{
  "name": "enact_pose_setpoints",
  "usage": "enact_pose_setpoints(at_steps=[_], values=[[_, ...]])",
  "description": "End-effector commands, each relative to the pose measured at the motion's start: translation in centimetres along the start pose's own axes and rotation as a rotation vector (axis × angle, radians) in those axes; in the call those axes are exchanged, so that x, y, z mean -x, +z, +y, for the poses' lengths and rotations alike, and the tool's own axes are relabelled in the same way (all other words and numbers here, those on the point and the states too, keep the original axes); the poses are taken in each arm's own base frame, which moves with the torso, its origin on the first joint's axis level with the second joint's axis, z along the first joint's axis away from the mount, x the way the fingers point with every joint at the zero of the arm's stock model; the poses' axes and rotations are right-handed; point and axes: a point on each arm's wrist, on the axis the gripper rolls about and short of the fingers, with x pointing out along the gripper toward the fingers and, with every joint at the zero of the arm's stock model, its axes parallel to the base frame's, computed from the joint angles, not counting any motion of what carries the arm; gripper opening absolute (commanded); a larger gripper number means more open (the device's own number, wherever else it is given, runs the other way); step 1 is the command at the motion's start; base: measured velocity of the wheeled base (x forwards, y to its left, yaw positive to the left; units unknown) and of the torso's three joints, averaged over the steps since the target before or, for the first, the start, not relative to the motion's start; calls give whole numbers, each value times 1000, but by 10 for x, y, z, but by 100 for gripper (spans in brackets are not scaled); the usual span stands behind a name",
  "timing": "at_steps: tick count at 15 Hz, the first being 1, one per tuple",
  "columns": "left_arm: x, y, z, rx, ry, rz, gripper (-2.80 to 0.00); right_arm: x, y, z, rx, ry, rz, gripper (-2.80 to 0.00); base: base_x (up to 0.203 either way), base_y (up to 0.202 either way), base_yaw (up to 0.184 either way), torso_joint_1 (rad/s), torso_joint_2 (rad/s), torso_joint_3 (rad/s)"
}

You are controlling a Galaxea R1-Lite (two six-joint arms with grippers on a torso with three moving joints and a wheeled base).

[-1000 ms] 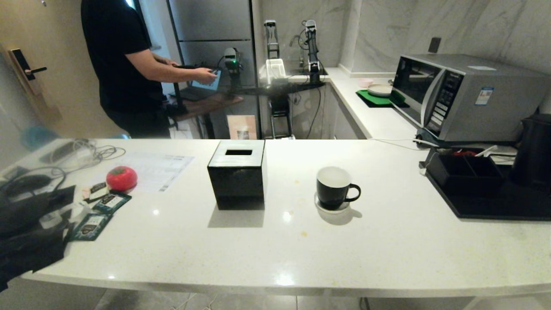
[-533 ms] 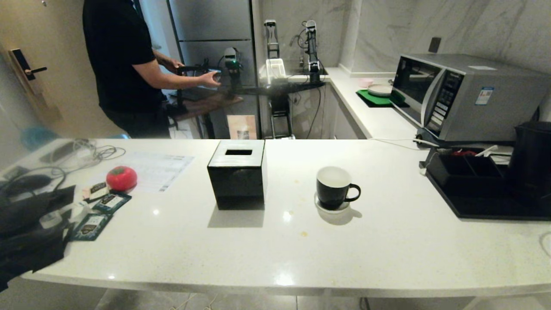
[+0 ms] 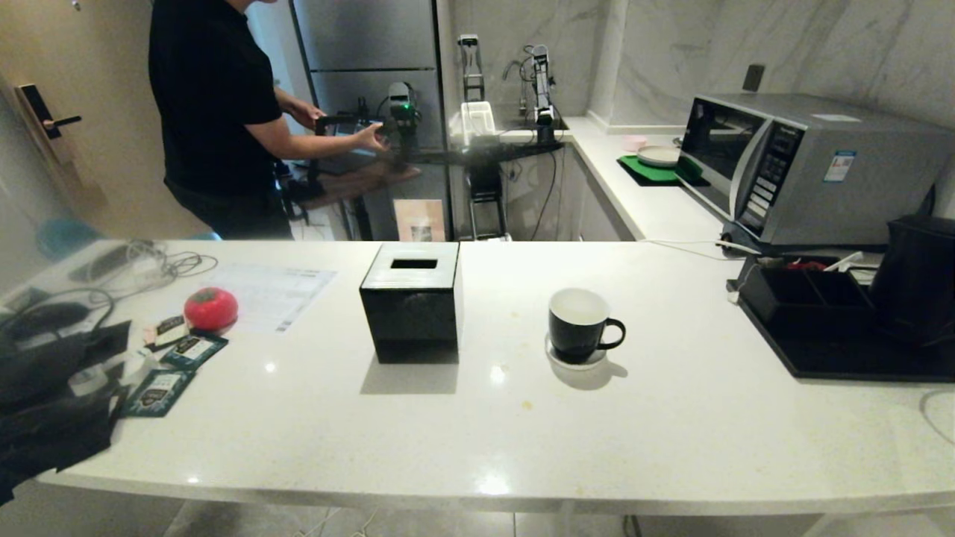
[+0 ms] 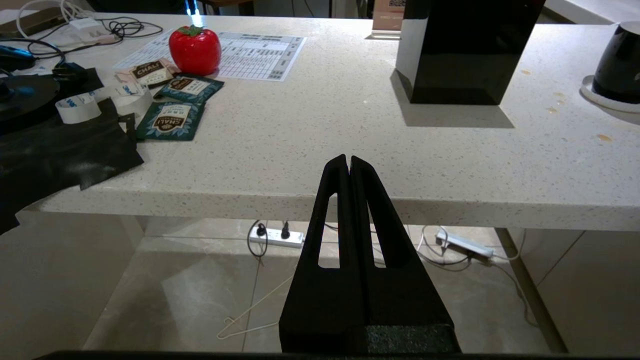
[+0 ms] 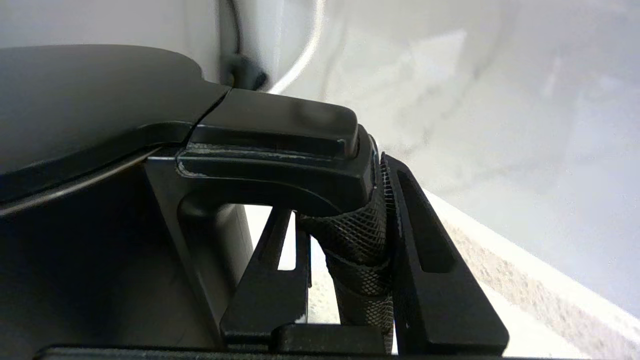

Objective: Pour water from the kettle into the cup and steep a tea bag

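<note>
Right end effector [image 5: 345, 250]: I see it clenched on the textured black handle [image 5: 357, 240] of the matte black tapered kettle [image 3: 916, 277]; the arm itself is outside my head view
Kettle: far right of the pale speckled counter [image 3: 462, 432], over the black tray [image 3: 843, 358]; cut off by the frame edge; spout hidden from me
Left end effector [image 4: 348, 165]: clenched on nothing, parked higher than the counter edge
Glossy black mug [image 3: 578, 325]: upright on a white coaster [image 3: 574, 359], right of the black slotted box [image 3: 412, 300]; contents hard to make out
Tea bag: in packets on the left of the counter
</note>
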Motion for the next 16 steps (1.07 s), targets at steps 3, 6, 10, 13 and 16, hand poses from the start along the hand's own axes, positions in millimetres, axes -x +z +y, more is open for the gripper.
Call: enact_pose_setpoints(at_steps=[3,6,10,13,16], values=[[0,0,0,0,0,0,-280,1,-9,9,-20,-8,21,-280,0,0,0,0,0,0],[0,0,0,0,0,0,-280,1,-11,12,-20,-6,23,-280,0,0,0,0,0,0],[0,0,0,0,0,0,-280,1,-17,14,-19,-5,30,-280,0,0,0,0,0,0],[0,0,0,0,0,0,-280,0,-20,15,-20,-5,33,-280,0,0,0,0,0,0],[0,0,0,0,0,0,-280,1,-22,15,-18,-2,47,0,0,0,0,0,0,0]])
